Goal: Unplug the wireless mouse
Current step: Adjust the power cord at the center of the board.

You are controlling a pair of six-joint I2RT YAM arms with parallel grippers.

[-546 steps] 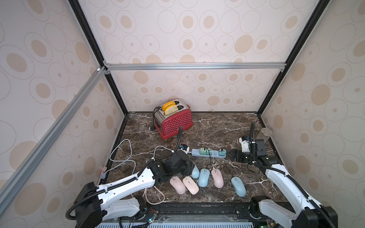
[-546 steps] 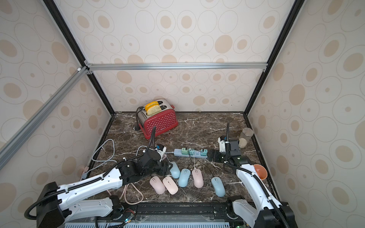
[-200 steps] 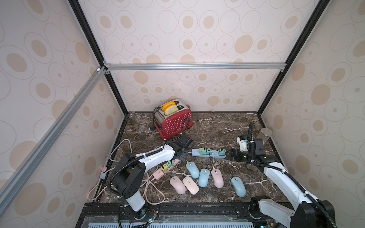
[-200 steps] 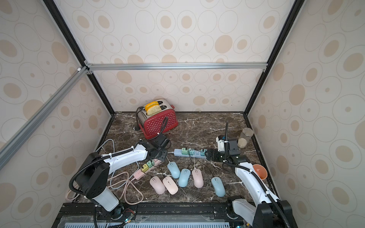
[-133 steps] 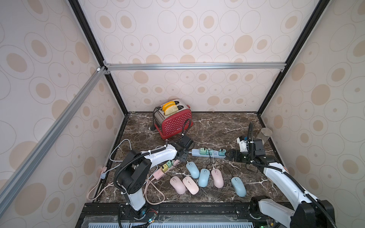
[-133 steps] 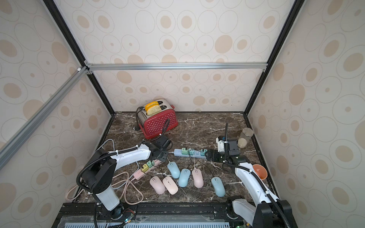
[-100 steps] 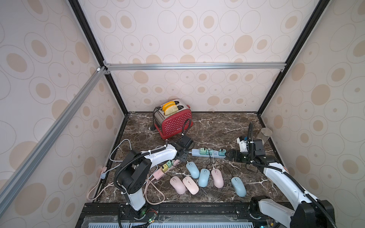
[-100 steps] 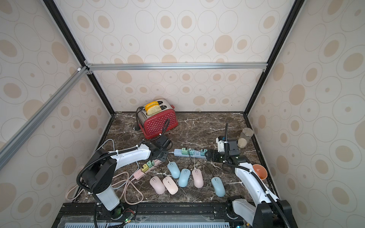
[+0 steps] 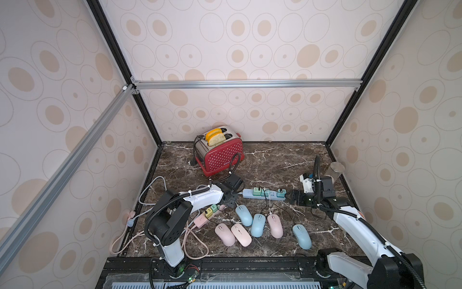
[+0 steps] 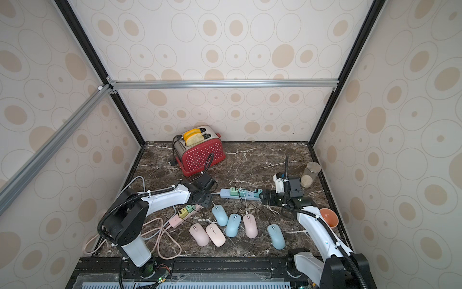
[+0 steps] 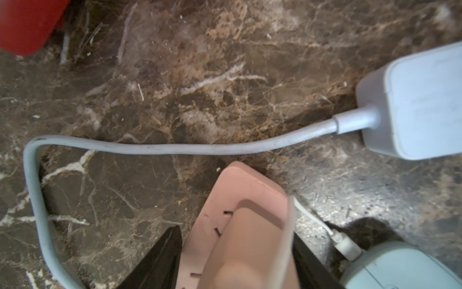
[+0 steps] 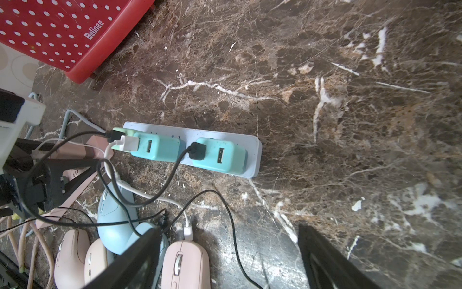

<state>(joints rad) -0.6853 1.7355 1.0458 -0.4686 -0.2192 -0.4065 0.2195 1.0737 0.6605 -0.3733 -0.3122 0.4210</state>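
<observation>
Several pink and blue mice lie in a row at the front of the marble table. A pink mouse (image 9: 275, 225) (image 12: 185, 262) has a white cable running to a green charger (image 12: 155, 150) on the blue power strip (image 9: 263, 194). A blue mouse (image 9: 243, 215) (image 11: 400, 267) also has a white cable plugged in. My left gripper (image 9: 231, 200) (image 11: 237, 262) is open around a pink charger at the far end of the pink power strip (image 9: 207, 215) (image 11: 240, 195). My right gripper (image 9: 291, 196) (image 12: 227, 260) stands open just off the blue strip's right end, nothing held.
A red toaster (image 9: 220, 155) with toast stands at the back. A glass jar (image 9: 335, 171) is at the right wall and an orange bowl (image 10: 328, 217) sits by my right arm. Loose pink and grey cables (image 9: 150, 200) coil at the front left.
Since the earliest frames my left arm has folded up, baring the pink strip, with its gripper now at the strip's far end. Over the last second nothing visibly moves.
</observation>
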